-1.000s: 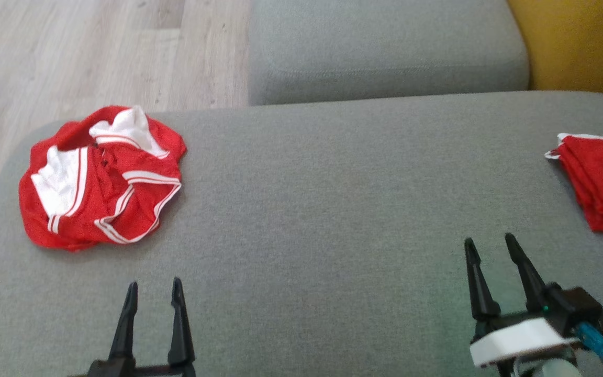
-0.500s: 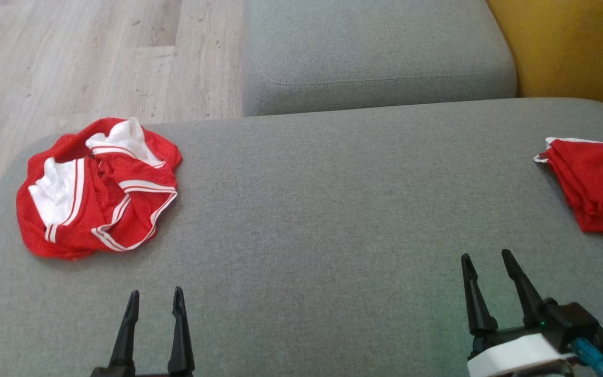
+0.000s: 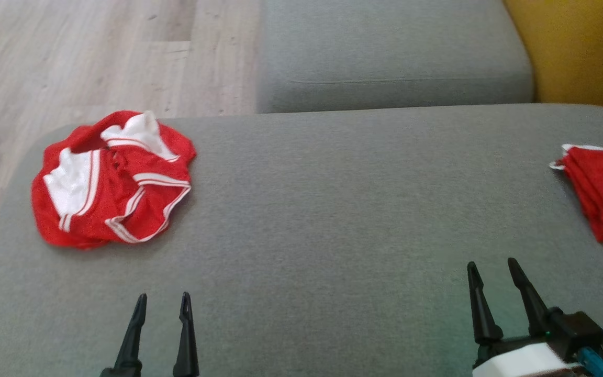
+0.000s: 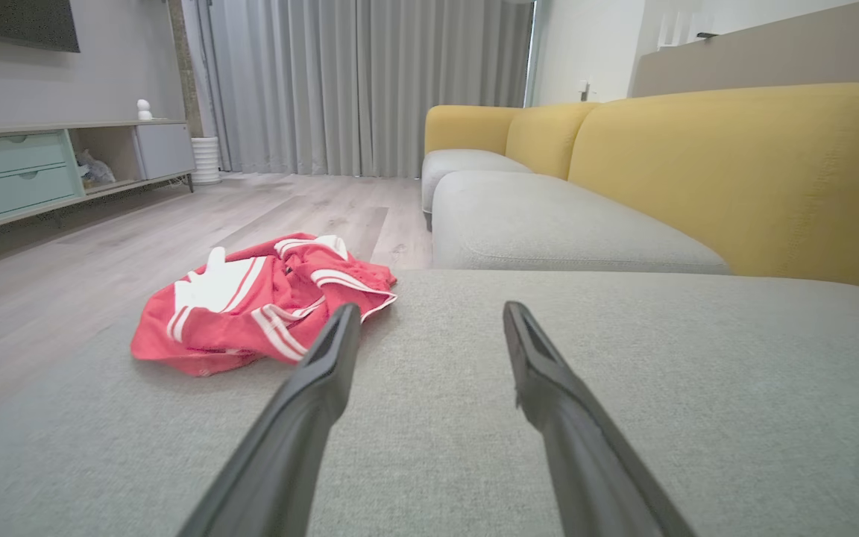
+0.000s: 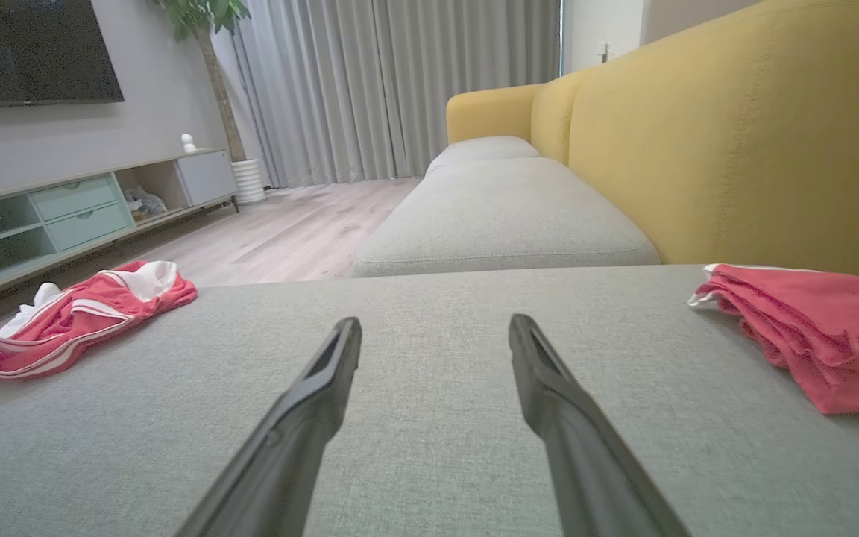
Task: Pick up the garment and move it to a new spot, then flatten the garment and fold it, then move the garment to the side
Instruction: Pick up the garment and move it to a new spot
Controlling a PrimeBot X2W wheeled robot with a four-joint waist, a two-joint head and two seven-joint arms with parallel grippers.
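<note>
Since a second ago my head has shifted a little, so the whole scene slid in the head view, and both my grippers have drawn back slightly toward me; the garment [image 3: 113, 180] has not moved on the grey seat cushion [image 3: 333, 209]. My left gripper [image 3: 164, 296] hovers over the cushion with its two fingers spread apart and nothing between them. My right gripper [image 3: 491, 262] is the same, released and empty. The garment lies ahead of my left fingers and off to their left, well apart from the tips, and far to the left of my right fingers, close to the cushion's far left corner, where the wooden floor [image 3: 71, 52] begins. It is a crumpled heap, nearly round, with its longer spread running across my fingers from left to right. One white panel faces left, another white fold lies at the far edge, and a striped hem loop curves toward the near right. I cannot tell which end is the collar. A folded red cloth [image 3: 602, 193] lies ahead and to the right of my right fingers.
</note>
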